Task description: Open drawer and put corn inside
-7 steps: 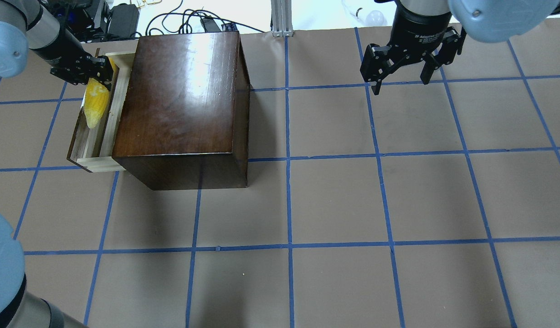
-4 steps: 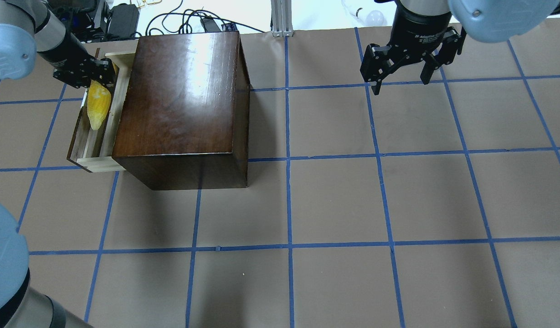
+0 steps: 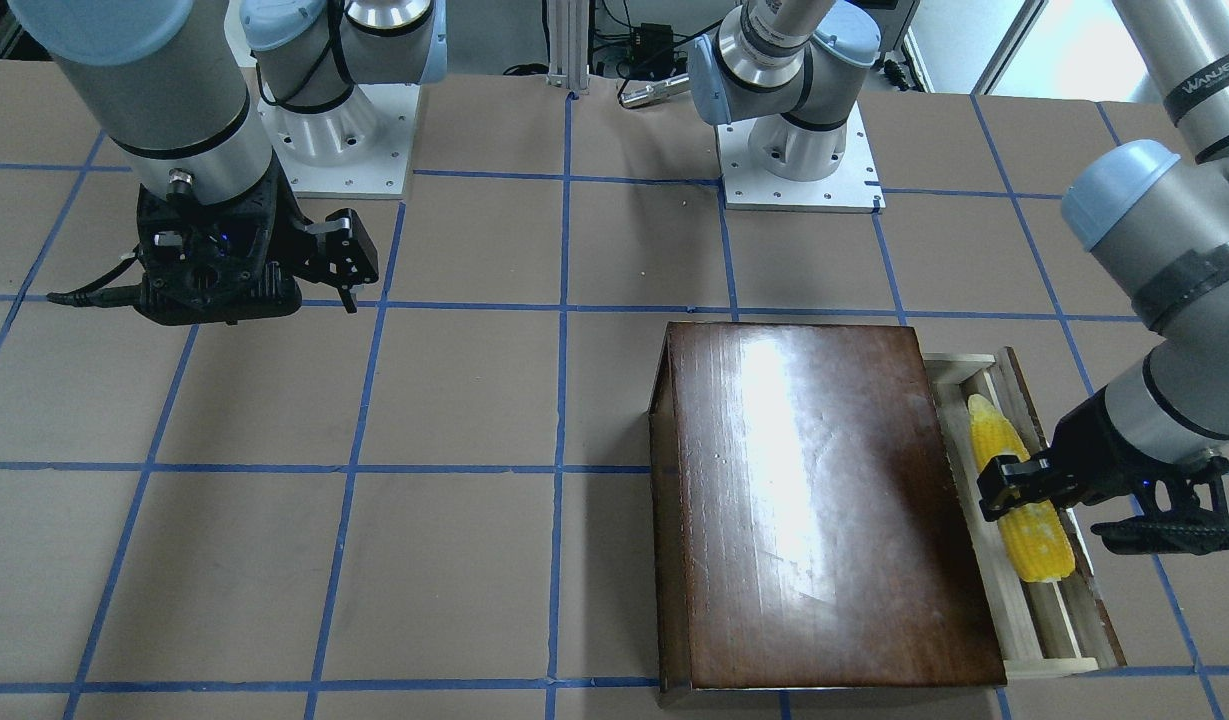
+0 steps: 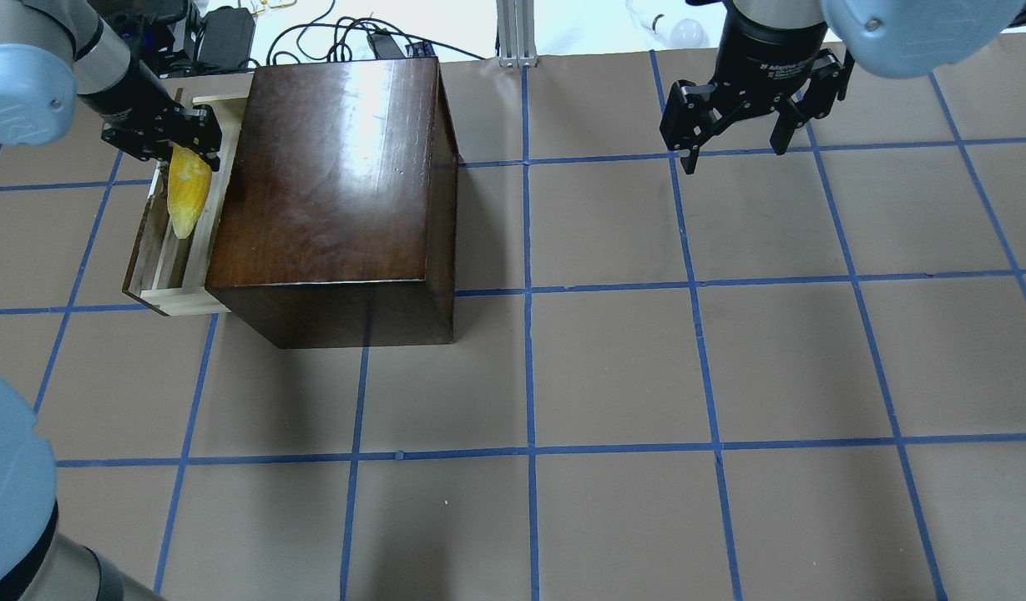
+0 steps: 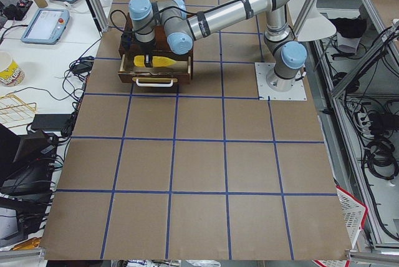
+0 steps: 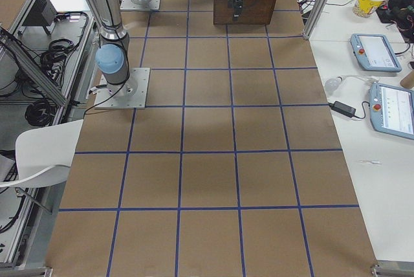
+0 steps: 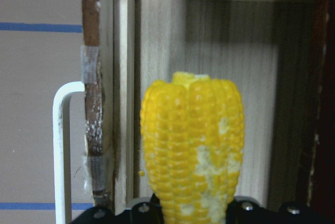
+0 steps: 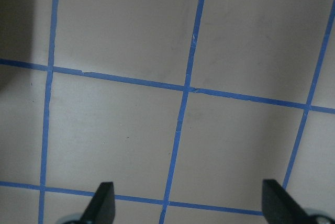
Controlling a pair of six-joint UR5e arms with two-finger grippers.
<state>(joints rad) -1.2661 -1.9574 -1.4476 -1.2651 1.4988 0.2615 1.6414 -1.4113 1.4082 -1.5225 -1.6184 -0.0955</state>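
Note:
The drawer (image 4: 166, 271) is pulled out of the left side of the dark brown box (image 4: 337, 184). It shows as a pale wooden tray with a dark front panel (image 7: 93, 103) and a white handle (image 7: 60, 145). My left gripper (image 4: 174, 146) is opening around the yellow corn (image 4: 185, 196) at its thick end. The corn is lengthwise inside the drawer's outline, as the front-facing view also shows (image 3: 1019, 500). I cannot tell whether the corn touches the drawer floor (image 7: 246, 77). My right gripper (image 4: 736, 154) is open and empty, hovering over the table far to the right.
The table is brown paper with a blue tape grid. Cables and power bricks (image 4: 229, 33) lie beyond the table's far edge behind the box. An aluminium post (image 4: 517, 33) stands at the far middle edge.
My left gripper has carried the corn a little toward the box. The right arm has not moved.

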